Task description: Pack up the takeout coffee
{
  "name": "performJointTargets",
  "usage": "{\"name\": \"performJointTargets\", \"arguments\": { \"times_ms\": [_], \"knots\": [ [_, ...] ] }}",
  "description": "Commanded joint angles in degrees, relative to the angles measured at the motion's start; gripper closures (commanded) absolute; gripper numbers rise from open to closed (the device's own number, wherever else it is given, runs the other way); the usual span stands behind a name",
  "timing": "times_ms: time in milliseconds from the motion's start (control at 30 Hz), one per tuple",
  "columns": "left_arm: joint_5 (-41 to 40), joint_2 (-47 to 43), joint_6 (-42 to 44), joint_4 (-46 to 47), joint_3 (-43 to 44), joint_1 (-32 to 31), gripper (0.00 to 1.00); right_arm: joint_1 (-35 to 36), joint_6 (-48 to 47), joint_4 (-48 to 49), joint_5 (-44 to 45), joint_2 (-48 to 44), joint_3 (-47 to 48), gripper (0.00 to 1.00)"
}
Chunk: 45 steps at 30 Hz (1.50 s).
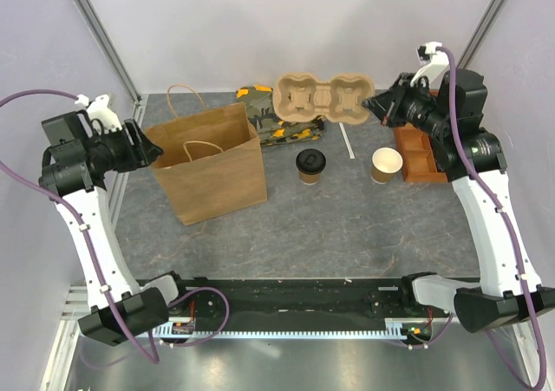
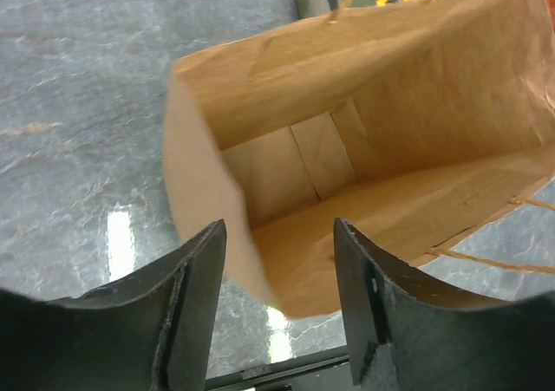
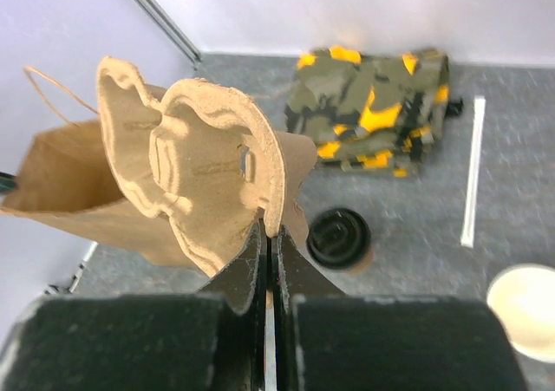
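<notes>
The takeout coffee [image 1: 310, 164], a small brown cup with a black lid, stands upright on the table right of the open paper bag [image 1: 208, 161]; the right wrist view shows its lid [image 3: 338, 237] from above. My right gripper [image 1: 375, 107] [image 3: 274, 231] is shut on the rim of the pulp carrier tray [image 1: 323, 98] [image 3: 199, 166], held up off the table behind the coffee. My left gripper [image 1: 154, 151] [image 2: 278, 224] is at the bag's left end, its fingers apart, with the top edge [image 2: 260, 261] of that end between them and gaps on both sides.
A lidless brown cup [image 1: 387, 164] [image 3: 525, 309] stands right of the coffee, next to a brown wooden box [image 1: 421, 153]. A camouflage cloth [image 1: 277, 118] [image 3: 373, 118] and a white straw [image 1: 347, 141] [image 3: 471, 170] lie at the back. Enclosure walls stand on both sides.
</notes>
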Motion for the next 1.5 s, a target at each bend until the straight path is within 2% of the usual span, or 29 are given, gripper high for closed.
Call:
{"name": "performJointTargets", "arguments": {
  "times_ms": [0, 167, 400, 467, 533, 567, 600, 667, 700, 833, 1067, 1100, 1267, 1367, 1467],
  "knots": [
    [-4.46, -0.28, 0.99, 4.32, -0.92, -4.32, 0.43, 3.87, 2.49, 5.2, -1.25, 1.25, 7.17, 1.0],
    [-9.82, 0.07, 0.02, 6.08, -0.83, -10.04, 0.52, 9.5, 1.09, 6.34, 1.56, 3.45, 9.82, 1.0],
    [-12.72, -2.21, 1.16, 6.61, -1.36, -13.39, 0.79, 16.8, -2.07, 8.18, 3.93, 6.97, 12.37, 1.0],
    [-13.51, -3.18, 1.78, 6.79, -1.97, -13.39, 0.81, 17.68, -3.04, 8.54, 4.46, 8.54, 13.33, 1.0],
    [-14.57, -3.8, 2.22, 6.79, -2.67, -13.39, 0.77, 17.95, -3.39, 8.98, 4.64, 9.51, 14.3, 1.0],
    [-15.01, -4.32, 1.79, 6.79, -3.46, -13.39, 0.71, 18.3, -3.48, 9.15, 4.81, 10.56, 15.26, 1.0],
    [-15.71, -4.41, 0.91, 6.35, -3.56, -13.48, 0.58, 18.39, -3.66, 9.24, 5.16, 11.1, 15.71, 1.0],
    [-16.94, -4.41, -0.15, 6.26, -3.73, -13.39, 0.46, 19.96, -4.96, 9.42, 6.21, 12.58, 17.11, 1.0],
    [-17.99, -4.24, -1.11, 6.43, -3.82, -13.39, 0.42, 20.93, -6.11, 8.55, 9.96, 13.12, 17.81, 1.0],
    [-18.88, -3.18, -1.91, 6.79, -4.08, -13.3, 0.43, 24.71, -9.02, 4.33, 14.92, 17.33, 23.34, 1.0],
    [-15.02, -4.68, -1.91, 9.07, -5.66, -13.48, 0.63, 29.8, -11.12, 1.51, 18.78, 20.86, 27.23, 1.0],
    [-13.88, -4.76, -1.91, 9.25, -5.84, -13.48, 0.71, 30.25, -12.09, 0.81, 19.22, 21.12, 27.22, 1.0],
    [-11.41, -6.87, -0.33, 11.7, -6.54, -13.92, 0.9, 32.71, -14.03, -2.79, 19.23, 24.01, 30.55, 1.0],
    [-10.71, -8.37, 0.2, 12.5, -6.63, -14.36, 0.98, 34.2, -14.56, -4.29, 20.54, 25.07, 32.22, 1.0],
    [-8.96, -9.68, -0.15, 12.76, -6.72, -14.88, 0.98, 35.96, -14.29, -6.66, 20.99, 26.04, 32.94, 1.0]
  ]
}}
